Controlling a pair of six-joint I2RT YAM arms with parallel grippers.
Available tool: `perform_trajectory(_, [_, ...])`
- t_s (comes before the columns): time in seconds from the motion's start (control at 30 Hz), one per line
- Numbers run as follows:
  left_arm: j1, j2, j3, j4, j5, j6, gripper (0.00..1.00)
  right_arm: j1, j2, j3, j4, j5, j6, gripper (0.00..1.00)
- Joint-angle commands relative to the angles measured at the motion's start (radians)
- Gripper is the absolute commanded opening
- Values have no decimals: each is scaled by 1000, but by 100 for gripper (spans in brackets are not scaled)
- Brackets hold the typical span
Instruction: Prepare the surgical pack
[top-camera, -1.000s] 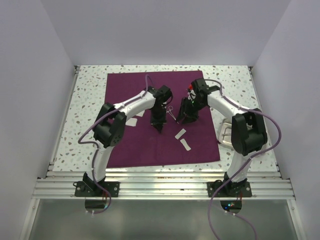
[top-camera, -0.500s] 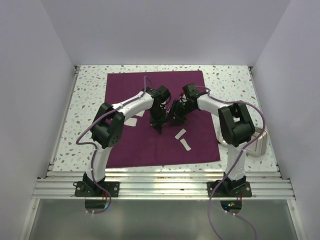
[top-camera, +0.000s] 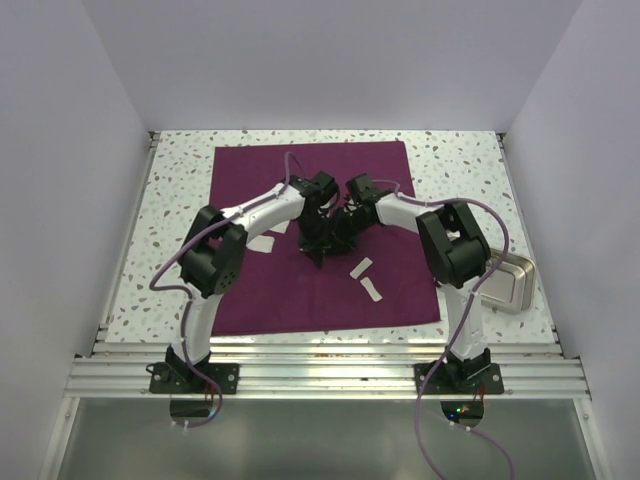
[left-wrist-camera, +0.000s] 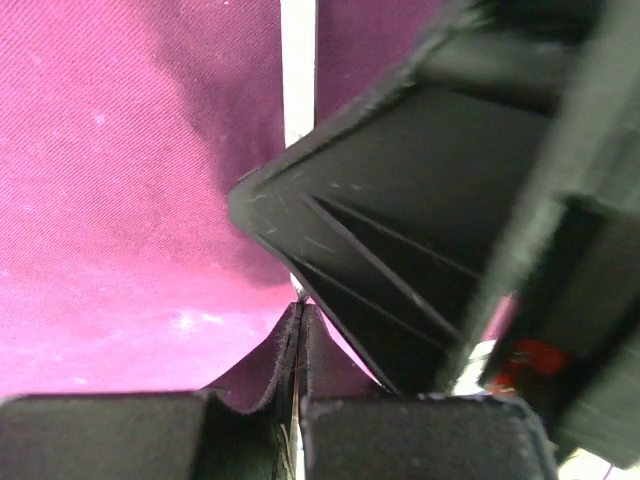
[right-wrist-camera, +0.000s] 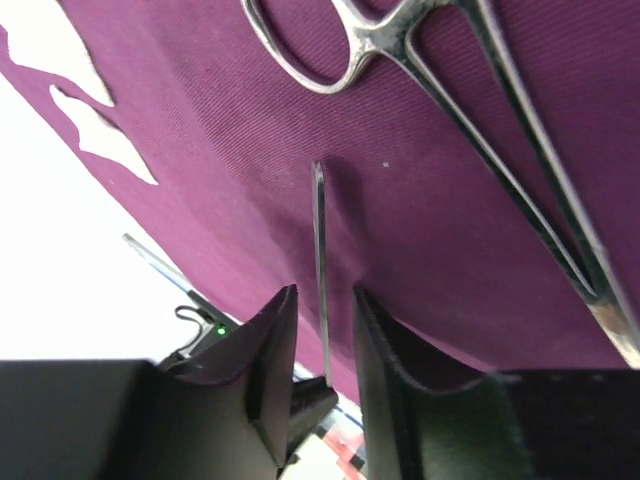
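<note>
Left arm (top-camera: 258, 208) and right arm (top-camera: 402, 208): white tubular links joined by bulky black joint housings. A lilac cable (top-camera: 165, 272) runs loosely along each arm and loops free near its base. Base plates (top-camera: 195, 378): flat, black. Fingers (right-wrist-camera: 272, 345): matt black, wedge-shaped, tapering to narrow tips.

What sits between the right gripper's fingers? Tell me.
A thin metal strip stands edge-on in the gap between the right gripper's fingers, over the purple cloth; the right wrist view shows it.
</note>
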Motion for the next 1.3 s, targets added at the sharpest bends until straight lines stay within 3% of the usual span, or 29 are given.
perform_trajectory(0.0, [9, -72, -18, 35, 16, 23, 0, 8, 8, 28, 41, -2, 41, 29])
perform_trajectory(0.13, [15, -83, -41, 53, 33, 27, 0, 10, 5, 23, 42, 2, 51, 2])
perform_trajectory(0.2, [24, -92, -48, 56, 47, 35, 0, 8, -4, 31, 20, 16, 33, 0])
perform_trajectory(0.23, [29, -99, -51, 61, 39, 40, 16, 5, -24, 42, -16, 41, 22, 0])
perform_trajectory(0.33, [53, -167, -97, 104, 33, 72, 46, -16, -79, 43, -74, 59, 1, 0])
perform_trajectory(0.43, [76, -263, -164, 156, 19, 124, 56, -64, -137, 30, -129, 76, 1, 0])
perform_trajectory(0.63, [91, -385, -293, 231, -27, 198, 57, -239, -379, -41, -247, 154, 91, 0])
perform_trajectory(0.77, [91, -397, -339, 279, -16, 208, 57, -455, -586, -203, -296, 280, 244, 0])
perform_trajectory(0.8, [90, -397, -341, 289, -14, 211, 57, -571, -666, -281, -319, 301, 276, 0])
perform_trajectory(0.9, [93, -379, -331, 312, -22, 219, 57, -752, -781, -396, -359, 410, 366, 0])
perform_trajectory(1.07, [96, -337, -298, 299, -68, 231, 56, -883, -753, -466, -332, 509, 340, 0])
perform_trajectory(1.27, [96, -319, -240, 312, -77, 209, 56, -905, -609, -406, -315, 556, 266, 0])
